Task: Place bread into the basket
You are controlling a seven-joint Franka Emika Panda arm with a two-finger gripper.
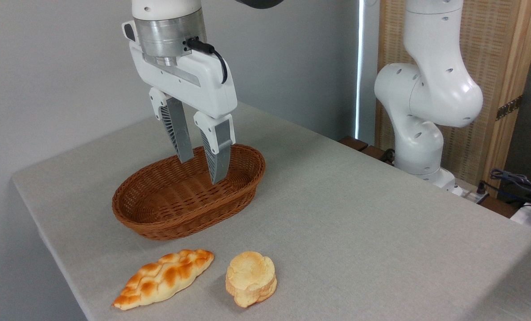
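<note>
The claw [201, 171] hangs above the basket [158, 218] with its two fingers spread apart, and nothing is between them. The basket is on the grey table [359, 214]. The bread [163, 278] lies on the table in front of the basket, near the front edge, not in it. Just beside it, to the right, sits a round pale bun [251, 278].

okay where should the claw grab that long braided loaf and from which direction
Probably across the middle of the braided loaf, coming straight down from above. It lies flat on the table with tapered, pointed ends, so the midsection is its widest and likely best-balanced part. Close the fingers across its narrow width, not along its length. The claw is open above the basket, apart from the loaf.
</note>
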